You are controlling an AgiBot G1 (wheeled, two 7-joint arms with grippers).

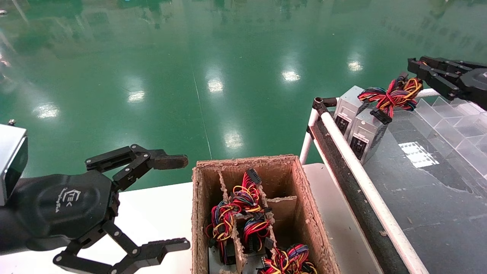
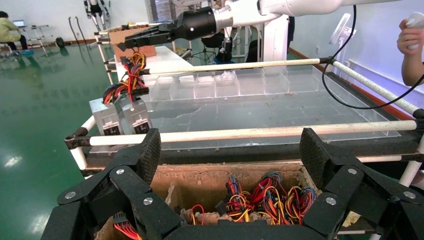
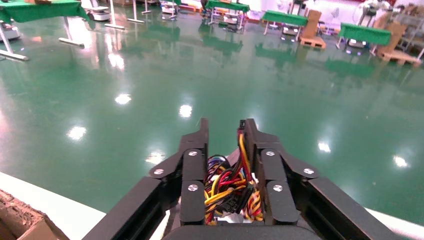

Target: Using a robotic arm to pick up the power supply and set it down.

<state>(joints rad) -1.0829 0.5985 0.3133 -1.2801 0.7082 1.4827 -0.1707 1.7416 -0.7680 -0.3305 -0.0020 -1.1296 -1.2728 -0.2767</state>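
Observation:
Two silver-grey power supplies stand side by side at the far corner of the black bench; the nearer power supply (image 1: 366, 134) (image 2: 136, 116) carries a red, yellow and blue wire bundle (image 1: 392, 95) (image 2: 131, 70) that rises from its top. My right gripper (image 1: 414, 67) (image 3: 223, 127) (image 2: 131, 42) hovers just above and right of it, with its jaws closed narrowly on the bundle. One yellow-red lead runs along a finger (image 3: 250, 145). My left gripper (image 1: 184, 202) (image 2: 231, 150) hangs wide open and empty beside the left wall of the cardboard box (image 1: 308, 213).
The divided cardboard box (image 2: 200, 175) holds several more wired units (image 1: 243, 213). A white pipe rail (image 1: 357, 163) edges the black bench (image 1: 437, 198), and clear plastic dividers (image 1: 456, 121) line its far side. A second unit (image 1: 345, 108) stands beside the held one. A person's hand (image 2: 412, 30) shows far off.

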